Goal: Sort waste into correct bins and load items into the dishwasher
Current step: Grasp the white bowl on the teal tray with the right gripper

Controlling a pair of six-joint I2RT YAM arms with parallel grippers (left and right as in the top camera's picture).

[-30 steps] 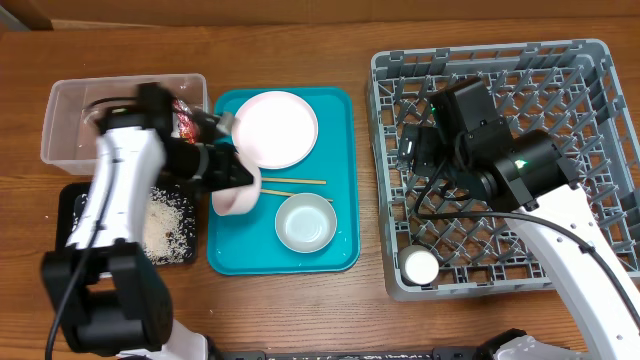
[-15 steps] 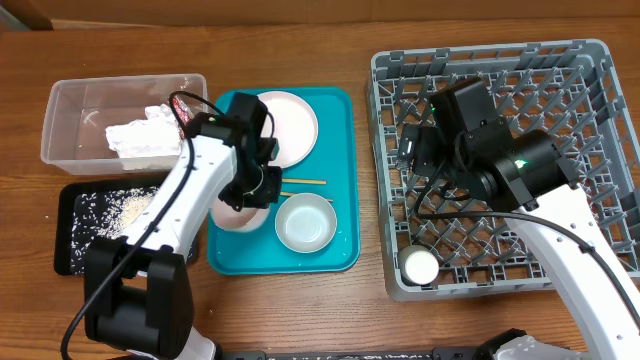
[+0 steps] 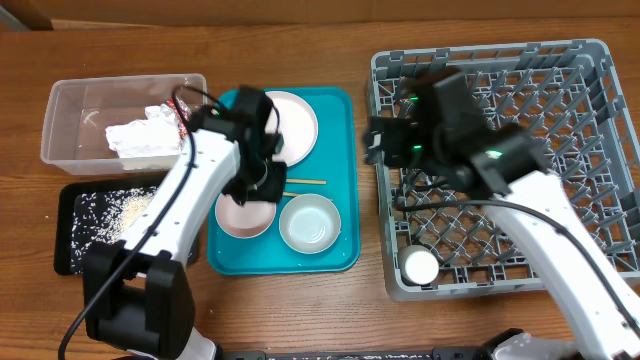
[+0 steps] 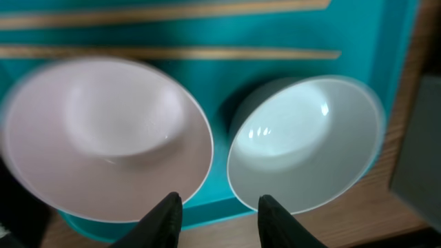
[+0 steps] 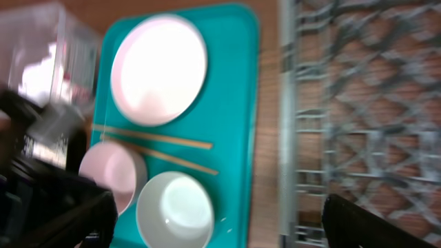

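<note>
Left gripper [image 4: 217,215] is hanging open, empty, above the gap between two bowls: pinkish bowl [image 4: 103,131] lying left, white bowl [image 4: 303,141] right. Right gripper [image 3: 377,140], jaws wide, is sitting farther off.

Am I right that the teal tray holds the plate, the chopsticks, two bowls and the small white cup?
Not quite: the overhead view shows the cup in a corner of the grey dish rack, not on the tray. The plate, chopsticks, pink bowl and white bowl are on the tray.

Teal rectangular plastic serving tray [image 3: 338,112]; pinkish-white round plate [image 3: 296,122]; grey latticed plastic dish rack [image 3: 585,95]; rice-speckled black shallow tray [image 3: 66,232].
</note>
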